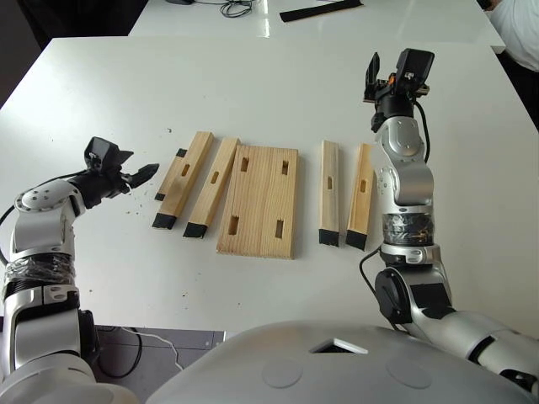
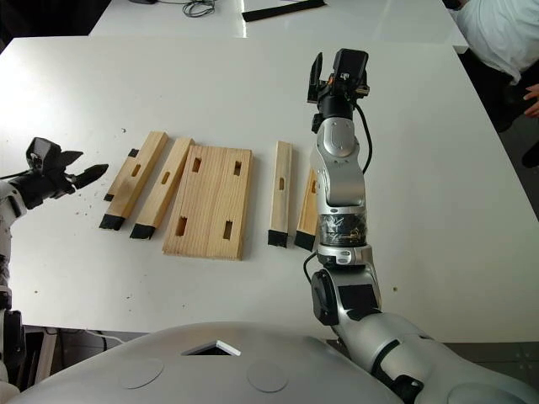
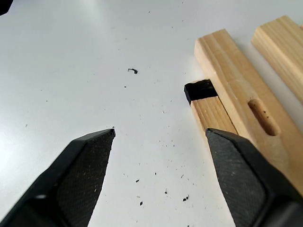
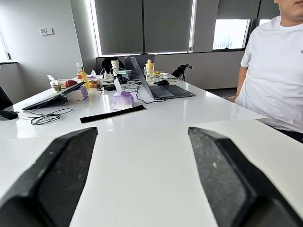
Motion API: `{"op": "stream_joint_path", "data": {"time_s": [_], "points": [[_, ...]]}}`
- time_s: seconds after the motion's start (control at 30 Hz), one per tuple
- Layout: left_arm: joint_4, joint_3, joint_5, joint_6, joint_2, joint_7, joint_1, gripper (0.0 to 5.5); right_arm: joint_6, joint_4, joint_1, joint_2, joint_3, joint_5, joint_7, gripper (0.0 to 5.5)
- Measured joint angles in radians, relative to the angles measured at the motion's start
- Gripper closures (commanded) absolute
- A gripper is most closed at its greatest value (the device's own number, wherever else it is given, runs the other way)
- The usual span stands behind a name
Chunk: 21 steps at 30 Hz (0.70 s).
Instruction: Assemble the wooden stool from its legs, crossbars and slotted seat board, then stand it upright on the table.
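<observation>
Head view. Flat on the white rectangular bench, toward its near edge: a pale wooden seat board with four slots. Just beside the board on the side of the bench's left edge, two slanted pale wooden legs, slotted and black-tipped: the inner left leg and the outer left leg, with a thin black-ended wooden crossbar touching the latter's outer side. Toward the right edge, a little apart from the board, two more such legs, the inner right leg and the outer right leg, black tips toward the near edge. Left tool low near the left edge, open and empty. Right tool raised, pointing level toward the far edge, beyond the right legs.

Left wrist view. Dark fingers spread wide, nothing between them but bare bench with dark specks; one finger just over the outer left leg.

Right wrist view. Fingers parted, empty; beyond, a second white bench bearing a grey laptop and a flat black strip.
</observation>
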Motion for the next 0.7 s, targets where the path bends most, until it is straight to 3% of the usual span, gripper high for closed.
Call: {"op": "stream_joint_path", "data": {"time_s": [0.17, 0.7], "points": [[-0.120, 0.005, -0.056, 0.061, 0.000, -0.045, 0.014, 1.93, 0.000, -0.011, 0.001, -0.001, -0.003, 0.000, -0.001, 1.98], [-0.156, -0.009, -0.020, 0.045, 0.004, -0.062, 0.119, 1.93, 0.006, -0.018, 0.011, -0.005, -0.003, 0.000, -0.001, 1.98]]}}
